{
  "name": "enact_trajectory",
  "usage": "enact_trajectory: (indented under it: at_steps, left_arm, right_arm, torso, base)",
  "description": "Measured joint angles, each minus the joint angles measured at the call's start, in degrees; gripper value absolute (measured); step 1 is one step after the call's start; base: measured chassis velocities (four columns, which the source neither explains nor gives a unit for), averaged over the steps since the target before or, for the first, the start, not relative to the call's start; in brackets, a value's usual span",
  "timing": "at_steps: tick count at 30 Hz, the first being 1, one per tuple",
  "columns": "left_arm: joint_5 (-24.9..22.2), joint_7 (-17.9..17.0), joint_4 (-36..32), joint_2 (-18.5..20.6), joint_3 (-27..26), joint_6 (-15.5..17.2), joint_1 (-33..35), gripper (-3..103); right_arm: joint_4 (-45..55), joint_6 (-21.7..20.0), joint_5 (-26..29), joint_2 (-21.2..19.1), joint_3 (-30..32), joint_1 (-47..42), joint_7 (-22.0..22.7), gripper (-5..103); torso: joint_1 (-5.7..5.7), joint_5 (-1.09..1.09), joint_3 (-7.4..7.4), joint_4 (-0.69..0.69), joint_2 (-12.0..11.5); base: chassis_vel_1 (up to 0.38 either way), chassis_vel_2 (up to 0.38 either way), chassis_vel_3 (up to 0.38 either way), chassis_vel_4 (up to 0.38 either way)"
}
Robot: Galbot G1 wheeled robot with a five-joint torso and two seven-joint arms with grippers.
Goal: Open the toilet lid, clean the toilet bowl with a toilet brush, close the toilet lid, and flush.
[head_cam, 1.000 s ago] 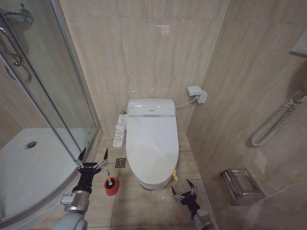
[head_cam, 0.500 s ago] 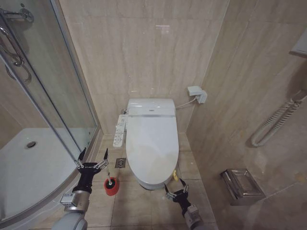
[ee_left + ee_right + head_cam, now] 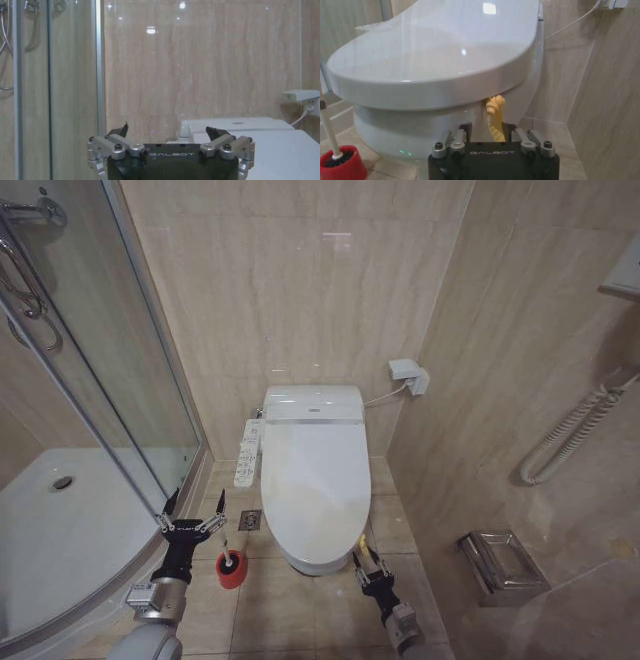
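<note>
The toilet lid (image 3: 316, 485) lies shut over the toilet bowl (image 3: 415, 127), a smooth, glossy white oval against the far wall. A small yellow tag (image 3: 495, 119) hangs from its near right edge. The right gripper (image 3: 367, 566) reaches up from the floor at the bowl's near right, its fingers drawn close about that tag (whether they actually pinch it I cannot tell). The toilet brush (image 3: 236, 542), a thin white stick, stands in its round red holder (image 3: 232, 571) on the tiled floor at the bowl's near left. Just left of it the left gripper (image 3: 190, 511) points level at the far wall, fingers spread wide, holding nothing. A long white control panel (image 3: 248, 453) juts along the toilet's left side, beside the curved glass shower door (image 3: 110, 370).
</note>
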Motion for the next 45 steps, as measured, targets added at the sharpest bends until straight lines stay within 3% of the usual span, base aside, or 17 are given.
enact_trajectory:
  at_steps: [2, 3, 9, 10, 17, 18, 32, 45]
  left_arm:
    - [0.0, 0.0, 0.0, 0.0, 0.0, 0.0, 0.0, 100]
    - [0.0, 0.0, 0.0, 0.0, 0.0, 0.0, 0.0, 100]
    - [0.0, 0.0, 0.0, 0.0, 0.0, 0.0, 0.0, 100]
    - [0.0, 0.0, 0.0, 0.0, 0.0, 0.0, 0.0, 100]
    - [0.0, 0.0, 0.0, 0.0, 0.0, 0.0, 0.0, 100]
    - [0.0, 0.0, 0.0, 0.0, 0.0, 0.0, 0.0, 100]
    - [0.0, 0.0, 0.0, 0.0, 0.0, 0.0, 0.0, 100]
    - [0.0, 0.0, 0.0, 0.0, 0.0, 0.0, 0.0, 100]
  right_arm:
    - [-0.1, 0.1, 0.0, 0.0, 0.0, 0.0, -0.1, 57]
    - [-0.2, 0.2, 0.0, 0.0, 0.0, 0.0, -0.1, 29]
    - [-0.6, 0.6, 0.0, 0.2, 0.0, 0.1, -0.2, 29]
    - [-0.7, 0.6, -0.1, 0.3, 0.1, 0.1, -0.2, 3]
    - [-0.6, 1.0, 0.2, 0.7, 1.1, 0.0, 0.2, 3]
    - [-0.3, 1.1, 0.6, 0.9, 1.6, 0.0, 0.6, 0]
    - [5.2, 1.3, 5.8, 2.6, 5.2, -0.7, 4.7, 0]
    - [13.8, -0.7, 11.8, 3.4, 6.9, -0.3, 5.4, 0]
  torso:
    - [0.0, 0.0, 0.0, 0.0, 0.0]
    - [0.0, 0.0, 0.0, 0.01, 0.0]
    - [0.0, 0.0, 0.0, -0.02, 0.0]
    - [0.0, -0.01, 0.0, -0.02, 0.0]
    - [0.0, -0.01, 0.0, -0.03, 0.0]
    - [0.0, -0.01, 0.0, -0.03, 0.0]
    - [0.0, 0.01, 0.0, 0.0, 0.0]
    - [0.0, -0.01, 0.01, -0.03, 0.0]
  base:
    - [0.0, 0.0, 0.0, 0.0]
    - [0.0, 0.0, 0.0, 0.0]
    - [0.0, 0.0, 0.0, 0.0]
    - [0.0, 0.0, 0.0, 0.0]
    - [0.0, 0.0, 0.0, 0.0]
    - [0.0, 0.0, 0.0, 0.0]
    - [0.0, 0.0, 0.0, 0.0]
    - [0.0, 0.0, 0.0, 0.0]
